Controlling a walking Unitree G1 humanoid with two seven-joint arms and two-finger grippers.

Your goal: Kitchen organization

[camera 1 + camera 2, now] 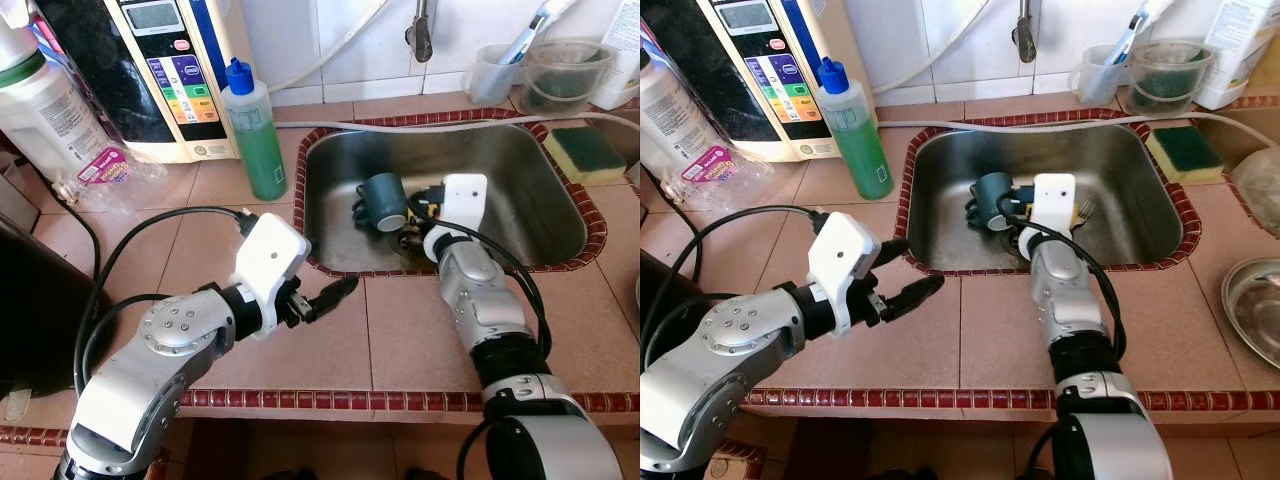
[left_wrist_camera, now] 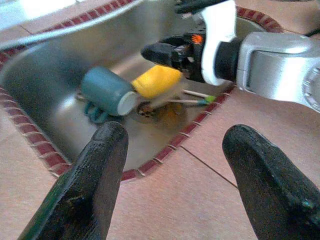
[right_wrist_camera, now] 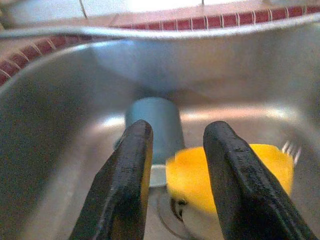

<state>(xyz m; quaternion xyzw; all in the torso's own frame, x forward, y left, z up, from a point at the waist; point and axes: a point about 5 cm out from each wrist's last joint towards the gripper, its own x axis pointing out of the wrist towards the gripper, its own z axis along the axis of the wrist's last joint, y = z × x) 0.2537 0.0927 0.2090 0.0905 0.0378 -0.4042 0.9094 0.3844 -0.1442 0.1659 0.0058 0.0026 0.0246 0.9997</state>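
A teal mug (image 1: 383,200) lies on its side in the steel sink (image 1: 520,170), next to the drain. A yellow object (image 3: 235,170) rests beside it, with a fork (image 3: 287,147) just beyond. My right gripper (image 3: 180,132) reaches down into the sink just above the mug and the yellow object. It is open, with nothing between its fingers. My left gripper (image 1: 905,268) hovers over the tiled counter at the sink's near left corner, also open and empty, pointing toward the sink.
A green dish-soap bottle (image 1: 252,130) stands left of the sink in front of a microwave oven (image 1: 175,70). A sponge (image 1: 585,150) and plastic containers (image 1: 565,70) sit at the back right. A steel bowl (image 1: 1255,310) lies on the counter to the right.
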